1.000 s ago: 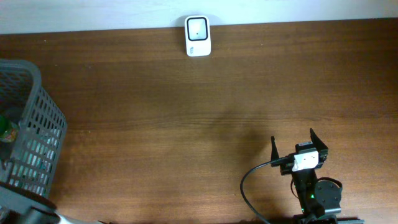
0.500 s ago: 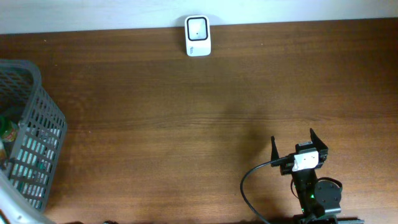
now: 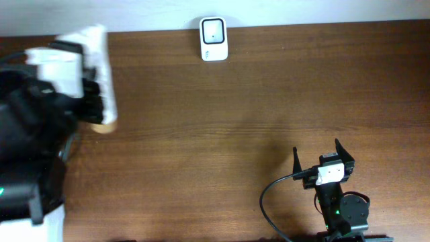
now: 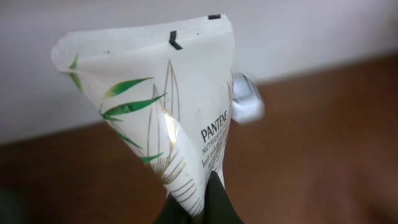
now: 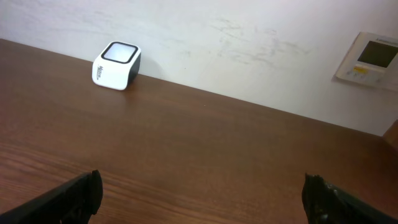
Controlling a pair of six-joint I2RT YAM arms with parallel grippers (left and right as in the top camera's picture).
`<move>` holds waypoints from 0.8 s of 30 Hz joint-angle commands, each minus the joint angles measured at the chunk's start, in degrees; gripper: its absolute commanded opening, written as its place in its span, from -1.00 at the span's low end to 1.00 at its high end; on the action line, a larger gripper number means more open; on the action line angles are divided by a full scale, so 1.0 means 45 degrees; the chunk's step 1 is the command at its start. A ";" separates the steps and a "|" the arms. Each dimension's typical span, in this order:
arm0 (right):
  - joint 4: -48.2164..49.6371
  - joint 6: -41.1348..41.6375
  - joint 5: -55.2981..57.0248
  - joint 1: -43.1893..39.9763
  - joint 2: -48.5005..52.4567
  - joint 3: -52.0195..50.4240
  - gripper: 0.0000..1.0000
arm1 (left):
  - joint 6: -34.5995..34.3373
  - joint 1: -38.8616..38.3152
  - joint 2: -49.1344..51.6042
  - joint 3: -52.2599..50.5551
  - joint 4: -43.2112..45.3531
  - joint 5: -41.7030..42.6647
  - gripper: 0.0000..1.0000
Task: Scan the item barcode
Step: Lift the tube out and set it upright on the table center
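The left hand (image 4: 200,210) is clamped shut on the middle of a white tube (image 4: 163,109). The tube stands with its flat crimped end up, printed with green leaves and the word PANTENE. Only the dark tips of the fingers (image 4: 217,202) show at the bottom edge of the left wrist view, and the tube's lower end is cut off there. The smaller print under the brand name is too soft to read, and the tube's far face is hidden.

From overhead the tube (image 3: 103,70) and the left arm (image 3: 30,134) are a smeared blur over the far left of the worktop (image 3: 222,128). There the grip itself cannot be made out.

The scanner (image 3: 213,39) sits at the far edge of the worktop, well apart from the tube. In the left wrist view it is only a pale blur (image 4: 247,102) just behind the tube's right edge.

The right hand (image 3: 316,149) rests near the front right with its jaws spread wide and nothing between them. Its cable (image 3: 269,195) loops beside it. A wall panel (image 5: 372,57) is cut off by the right wrist frame
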 commanded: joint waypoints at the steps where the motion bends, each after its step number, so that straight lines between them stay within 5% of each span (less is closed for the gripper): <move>1: -0.0049 0.0146 0.0015 0.0019 -0.0073 -0.0063 0.97 | -0.0583 -0.2127 0.1438 0.0151 -0.0981 0.0243 -1.00; 11: -0.0049 0.0146 0.0015 0.0019 -0.0073 -0.0063 0.97 | -0.3429 -0.6955 0.8121 0.0151 -0.1234 0.0811 -1.00; 14: -0.0049 0.0146 0.0015 0.0019 -0.0073 -0.0063 0.97 | -0.4575 -0.8301 1.0734 0.0151 0.0801 0.1753 -1.00; 19: -0.0049 0.0146 0.0015 0.0019 -0.0073 -0.0063 0.97 | -0.8922 -0.8966 1.2794 0.0151 0.4580 0.1753 -1.00; 22: -0.0049 0.0146 0.0015 0.0019 -0.0073 -0.0063 0.97 | -0.9306 -0.9131 1.3245 0.0151 0.5207 0.1753 -0.94; 23: -0.0049 0.0146 0.0015 0.0019 -0.0073 -0.0063 0.97 | -0.9296 -0.9131 1.3270 0.0151 0.5119 0.1749 -0.21; 24: -0.0049 0.0141 0.0015 0.0019 -0.0073 -0.0063 0.97 | -0.9228 -0.9126 1.3270 0.0151 0.5085 0.1753 0.98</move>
